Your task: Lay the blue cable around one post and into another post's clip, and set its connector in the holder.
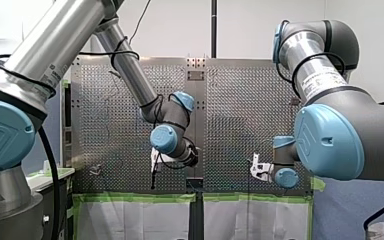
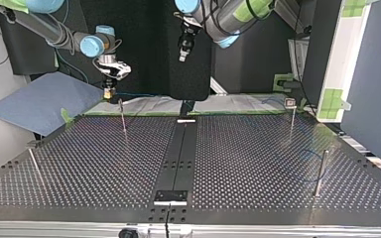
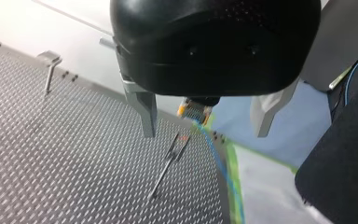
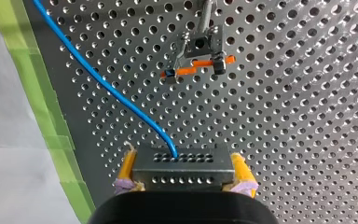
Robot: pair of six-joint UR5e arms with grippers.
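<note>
Clamping the connector [image 4: 182, 161] between its yellow pads [image 4: 128, 169], my right gripper [image 4: 184, 171] hangs over the perforated tabletop [image 4: 307, 140], close to the tabletop's taped edge. The connector is a small metal block with rows of holes, held by its two sides and sitting level across the gripper. The blue cable [image 4: 98, 79] leaves the block's front face and curves away ahead of the gripper, drifting off toward the green tape [image 4: 37, 93] at one side.

Straight ahead of this gripper, apart from the connector, stands a post [image 4: 200, 51] seen almost end-on, with a clip that has an orange part. The cable passes beside the post and does not touch it.

My left gripper [image 3: 205, 133] is spread wide, and its metal fingers [image 3: 142, 109] hold nothing. Ahead of it, framed between those fingers, the connector shows in the other gripper's grasp, with the cable trailing from it along the tape. The clip post rises from the tabletop just ahead of one finger, nearer to that finger than to the other. Well off to that same side of the gripper stands a second post [image 3: 50, 65] with a bent top.

From the top view, the left gripper hangs high above the tabletop and well apart from the right one. The right gripper is lower, with the connector just above and behind the clip post.
</note>
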